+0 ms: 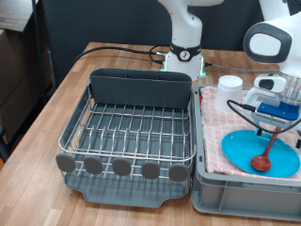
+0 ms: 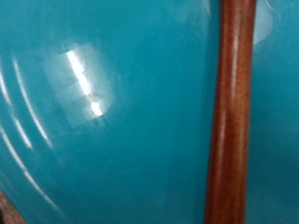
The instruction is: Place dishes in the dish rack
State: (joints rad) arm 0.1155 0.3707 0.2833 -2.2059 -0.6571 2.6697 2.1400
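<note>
While the wooden spoon (image 1: 263,153) lies across the light-blue plate (image 1: 246,151), its bowl toward the counter's near edge and its handle running up toward the gripper (image 1: 275,115), both sit on the checked cloth (image 1: 226,118) in the grey tub (image 1: 226,188) at the counter's near right corner. Directly above the handle hangs the gripper, fingers fully open. Beside the tub, the dish rack (image 1: 132,127) holds nothing. Behind the arm, the mug (image 1: 230,85) is partly cut off.
</note>
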